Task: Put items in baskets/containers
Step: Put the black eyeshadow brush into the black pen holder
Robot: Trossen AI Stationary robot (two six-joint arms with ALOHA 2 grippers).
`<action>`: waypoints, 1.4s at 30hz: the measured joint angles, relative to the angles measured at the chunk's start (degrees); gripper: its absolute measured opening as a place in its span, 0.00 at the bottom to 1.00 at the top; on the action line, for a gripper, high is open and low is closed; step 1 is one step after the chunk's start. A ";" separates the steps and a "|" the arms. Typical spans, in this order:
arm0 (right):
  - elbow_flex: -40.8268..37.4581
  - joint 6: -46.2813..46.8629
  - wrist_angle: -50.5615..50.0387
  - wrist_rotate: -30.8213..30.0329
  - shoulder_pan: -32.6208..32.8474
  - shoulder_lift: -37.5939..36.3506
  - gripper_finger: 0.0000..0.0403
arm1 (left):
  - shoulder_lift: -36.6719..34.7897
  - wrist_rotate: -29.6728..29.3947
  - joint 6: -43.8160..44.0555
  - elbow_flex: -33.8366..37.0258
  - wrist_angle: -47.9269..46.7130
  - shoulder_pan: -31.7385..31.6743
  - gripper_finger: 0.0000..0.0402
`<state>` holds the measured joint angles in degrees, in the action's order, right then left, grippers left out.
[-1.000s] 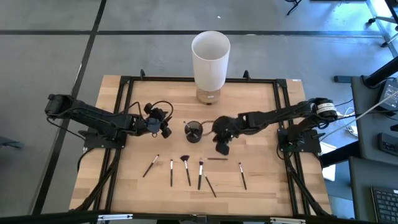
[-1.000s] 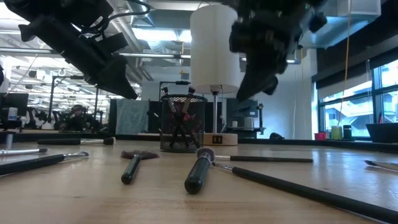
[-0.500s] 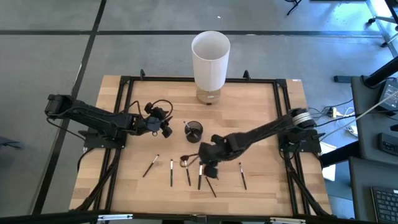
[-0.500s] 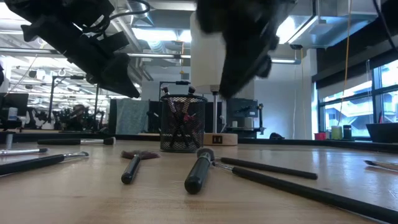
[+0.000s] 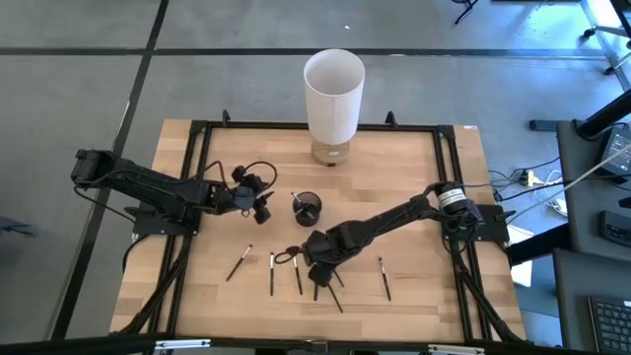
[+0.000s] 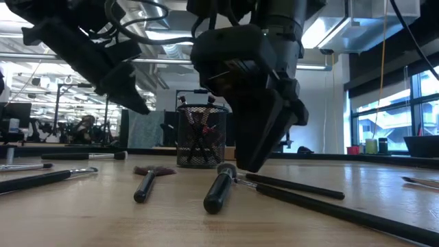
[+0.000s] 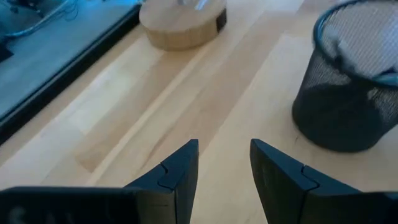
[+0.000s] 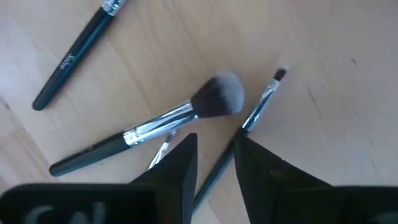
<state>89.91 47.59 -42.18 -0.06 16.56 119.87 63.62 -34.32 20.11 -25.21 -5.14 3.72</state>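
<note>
Several dark-handled makeup brushes lie flat in a row near the table's front, from one [image 5: 240, 262] on the left to one [image 5: 385, 279] on the right. The small dark mesh cup [image 5: 307, 207] stands behind them with brushes in it [image 6: 201, 137]. My right gripper [image 5: 317, 264] is open and low over the row. In the right wrist view its fingers [image 8: 214, 146] stand on either side of a thin brush's handle [image 8: 258, 112], beside a fluffy-tipped brush [image 8: 161, 124]. I cannot tell whether they touch. My left gripper [image 5: 264, 204] is open and empty, left of the cup [image 7: 348, 93].
The tall white cylinder [image 5: 333, 84] on its wooden base [image 7: 183, 22] stands at the table's far middle. A black frame rail [image 5: 197, 177] runs along the table's sides. Bare wood lies at the front right, beyond the last brush.
My right gripper has gone from beside the cup toward the table's near edge and a little left, down to just above the row of brushes. In the low view, one end of a thin brush by it has swung toward the near edge.
</note>
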 joint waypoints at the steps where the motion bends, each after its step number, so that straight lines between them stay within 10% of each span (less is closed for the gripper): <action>1: 0.00 0.05 -0.31 -0.14 -0.17 0.00 0.27 | 0.00 -0.04 0.15 0.00 -0.91 0.29 0.35; 42: 1.05 4.50 -5.09 -8.06 1.24 1.98 0.24 | 0.02 -3.33 3.15 0.00 -5.65 7.29 0.35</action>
<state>90.96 52.10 -47.27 -8.12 17.80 121.86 63.64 -37.65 23.27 -25.21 -10.79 11.00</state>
